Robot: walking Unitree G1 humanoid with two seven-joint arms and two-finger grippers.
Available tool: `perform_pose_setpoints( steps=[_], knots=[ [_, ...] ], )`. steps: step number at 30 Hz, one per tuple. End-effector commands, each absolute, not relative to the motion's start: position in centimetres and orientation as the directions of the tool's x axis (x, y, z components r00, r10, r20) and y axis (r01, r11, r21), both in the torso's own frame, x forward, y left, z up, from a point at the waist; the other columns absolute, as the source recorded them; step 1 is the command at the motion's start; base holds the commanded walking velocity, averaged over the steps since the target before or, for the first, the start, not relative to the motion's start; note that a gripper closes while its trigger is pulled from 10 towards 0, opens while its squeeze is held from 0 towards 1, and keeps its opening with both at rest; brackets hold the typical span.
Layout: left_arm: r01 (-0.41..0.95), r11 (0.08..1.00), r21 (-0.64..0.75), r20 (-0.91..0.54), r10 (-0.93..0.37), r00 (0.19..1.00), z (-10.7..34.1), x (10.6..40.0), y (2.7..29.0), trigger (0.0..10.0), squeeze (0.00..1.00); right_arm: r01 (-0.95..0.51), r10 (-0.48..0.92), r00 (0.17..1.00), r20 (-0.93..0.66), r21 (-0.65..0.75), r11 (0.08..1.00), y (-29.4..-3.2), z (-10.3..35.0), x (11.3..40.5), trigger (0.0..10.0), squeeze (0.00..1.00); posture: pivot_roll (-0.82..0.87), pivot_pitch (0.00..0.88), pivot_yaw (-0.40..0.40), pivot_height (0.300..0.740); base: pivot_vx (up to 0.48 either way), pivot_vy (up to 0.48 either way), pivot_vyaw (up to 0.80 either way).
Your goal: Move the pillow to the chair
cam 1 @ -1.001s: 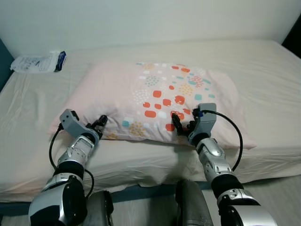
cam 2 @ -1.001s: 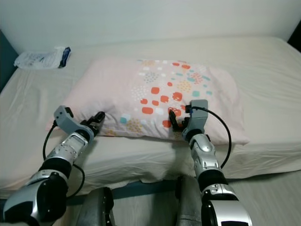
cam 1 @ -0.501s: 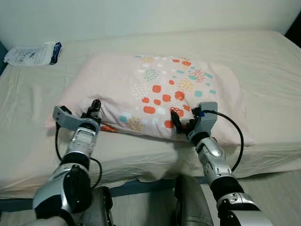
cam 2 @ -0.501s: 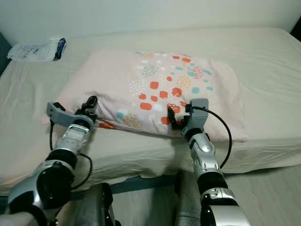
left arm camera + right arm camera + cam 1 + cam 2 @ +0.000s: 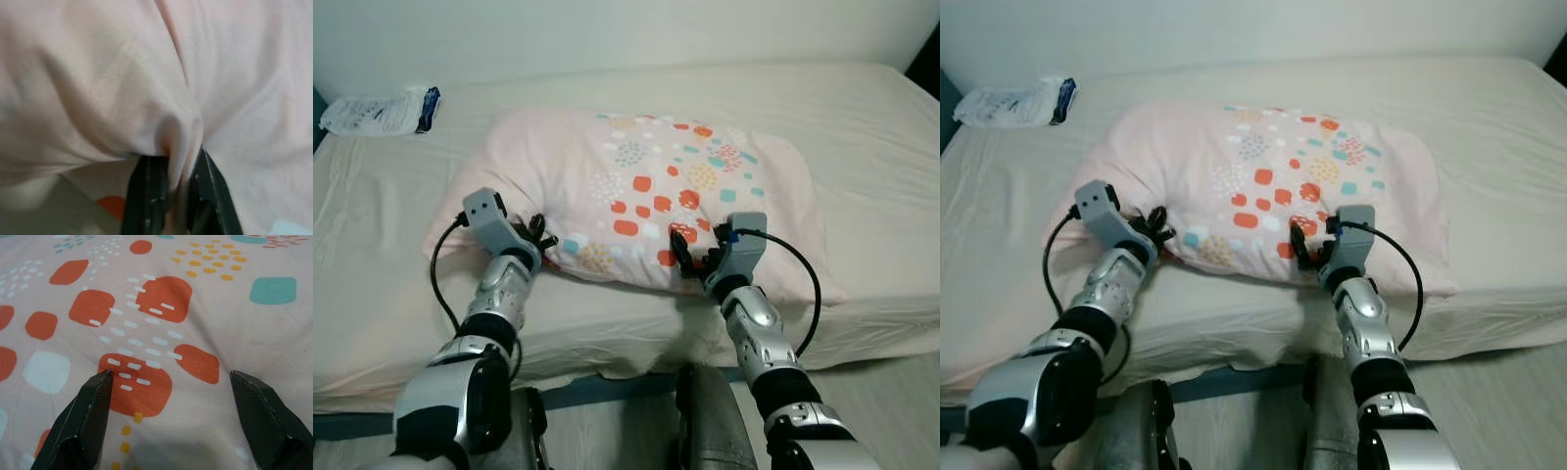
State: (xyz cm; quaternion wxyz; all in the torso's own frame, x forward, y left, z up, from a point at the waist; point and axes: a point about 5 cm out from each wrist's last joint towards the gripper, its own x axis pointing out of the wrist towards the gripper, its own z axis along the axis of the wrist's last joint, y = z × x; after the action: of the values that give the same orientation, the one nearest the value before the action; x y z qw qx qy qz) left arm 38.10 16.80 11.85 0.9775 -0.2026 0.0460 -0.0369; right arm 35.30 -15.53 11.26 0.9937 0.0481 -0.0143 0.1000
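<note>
A pale pink pillow [image 5: 607, 186] with orange and teal patches lies on the bed. My left gripper [image 5: 537, 238] is at its near left edge, shut on a pinched fold of the pillow cloth [image 5: 178, 139]; both black fingers [image 5: 149, 196] clamp the fold. At the pillow's near edge, right of the middle, my right gripper [image 5: 690, 259] stands open with its fingertips [image 5: 93, 396] pressed on the patterned cover [image 5: 161, 298], nothing between them.
The pillow rests on a bed with a cream sheet [image 5: 862, 147] against a white wall. A white and blue packet [image 5: 377, 111] lies at the far left corner. The mattress front edge [image 5: 607, 357] runs just below my arms, floor beneath.
My left gripper has moved right along the pillow's near edge and closed on a fold of cloth; the left corner of the pillow is bunched up. The right gripper holds its place.
</note>
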Motion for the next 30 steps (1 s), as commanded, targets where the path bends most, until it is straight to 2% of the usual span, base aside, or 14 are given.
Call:
perform_pose_setpoints(
  steps=[1, 4, 6, 9, 10, 12, 15, 16, 17, 18, 20, 27, 28, 30],
  knots=[
    [0.076, 0.938, -0.338, -0.096, -0.115, 0.989, 10.9, 37.5, 17.5, 0.0, 0.0, -0.19, 0.195, 0.98, -0.036, 0.109, 0.976, -15.5, 9.6, 34.7, 10.0, 0.0, -0.04, 0.224, -0.016, 0.557, 0.0, 0.0, 0.0],
    [0.077, 0.946, -0.314, -0.093, -0.112, 0.989, 10.1, 36.6, 19.6, 0.0, 0.0, -0.195, 0.2, 0.979, -0.036, 0.112, 0.974, -15.3, 9.6, 34.7, 10.0, 0.0, -0.04, 0.216, -0.019, 0.557, 0.0, 0.0, 0.0],
    [0.077, 0.945, -0.318, -0.089, -0.111, 0.99, 10.0, 36.4, 20.1, 0.0, 0.0, -0.195, 0.2, 0.979, -0.036, 0.113, 0.974, -15.2, 9.6, 34.7, 10.0, 0.0, -0.04, 0.211, -0.02, 0.557, 0.0, 0.0, 0.0],
    [0.142, 0.93, -0.339, -0.065, -0.173, 0.983, 9.7, 35.7, 20.6, 0.0, 0.0, -0.194, 0.199, 0.979, -0.037, 0.12, 0.974, -15.2, 9.6, 34.7, 10.0, 0.0, -0.03, 0.2, -0.022, 0.557, 0.0, 0.0, 0.0],
    [0.23, 0.911, -0.342, -0.043, -0.26, 0.965, 9.4, 34.8, 20.5, 0.0, 0.0, -0.192, 0.198, 0.979, -0.038, 0.126, 0.973, -15.3, 9.5, 34.7, 10.0, 0.0, -0.02, 0.187, -0.021, 0.557, 0.0, 0.0, 0.0],
    [0.267, 0.903, -0.337, -0.036, -0.296, 0.955, 9.4, 34.4, 20.4, 0.0, 0.0, -0.192, 0.198, 0.979, -0.038, 0.127, 0.973, -15.3, 9.5, 34.7, 10.0, 0.0, -0.02, 0.187, -0.021, 0.557, 0.0, 0.0, 0.0],
    [0.349, 0.876, -0.332, -0.017, -0.376, 0.927, 9.3, 31.6, 20.4, 0.0, 0.0, -0.19, 0.197, 0.98, -0.041, 0.132, 0.973, -15.5, 9.4, 34.6, 10.0, 0.0, -0.02, 0.167, -0.015, 0.557, 0.0, 0.0, 0.0],
    [0.349, 0.876, -0.332, -0.017, -0.376, 0.927, 9.3, 31.6, 20.4, 0.0, 0.0, -0.19, 0.197, 0.98, -0.041, 0.132, 0.973, -15.5, 9.4, 34.6, 10.0, 0.0, -0.02, 0.167, -0.015, 0.557, 0.0, 0.0, 0.0],
    [0.323, 0.898, -0.298, -0.024, -0.346, 0.938, 9.4, 29.3, 20.9, 0.0, 0.0, -0.185, 0.193, 0.98, -0.041, 0.15, 0.971, -15.8, 9.3, 34.4, 10.0, 0.0, -0.01, 0.151, -0.018, 0.557, 0.0, 0.0, 0.0],
    [0.323, 0.898, -0.298, -0.024, -0.346, 0.938, 9.4, 29.3, 20.9, 0.0, 0.0, -0.185, 0.193, 0.98, -0.041, 0.15, 0.971, -15.8, 9.3, 34.4, 10.0, 0.0, -0.01, 0.151, -0.018, 0.557, 0.0, 0.0, 0.0],
    [0.266, 0.923, -0.279, -0.033, -0.286, 0.958, 9.5, 27.5, 21.0, 0.0, 0.0, -0.176, 0.186, 0.982, -0.044, 0.172, 0.969, -16.0, 9.2, 34.3, 10.0, 0.0, -0.01, 0.144, -0.025, 0.557, 0.0, 0.0, 0.0],
    [0.198, 0.94, -0.278, -0.041, -0.218, 0.975, 9.2, 25.6, 20.1, 0.0, 0.0, -0.151, 0.168, 0.983, -0.074, 0.198, 0.969, -16.5, 8.5, 33.9, 10.0, 0.0, 0.0, 0.134, -0.039, 0.557, 0.0, 0.0, 0.0],
    [0.191, 0.942, -0.276, -0.048, -0.212, 0.976, 9.0, 25.3, 19.7, 0.0, 0.0, -0.079, 0.097, 0.99, -0.102, 0.167, 0.983, -17.3, 8.0, 33.7, 10.0, 0.0, 0.0, 0.125, -0.041, 0.557, 0.0, 0.0, 0.0],
    [0.189, 0.942, -0.276, -0.06, -0.213, 0.975, 9.0, 24.9, 19.4, 0.0, 0.0, -0.028, 0.045, 0.992, -0.118, 0.143, 0.989, -17.9, 7.7, 33.6, 10.0, 0.0, 0.0, 0.125, -0.041, 0.557, 0.0, 0.0, 0.0]
  ],
)
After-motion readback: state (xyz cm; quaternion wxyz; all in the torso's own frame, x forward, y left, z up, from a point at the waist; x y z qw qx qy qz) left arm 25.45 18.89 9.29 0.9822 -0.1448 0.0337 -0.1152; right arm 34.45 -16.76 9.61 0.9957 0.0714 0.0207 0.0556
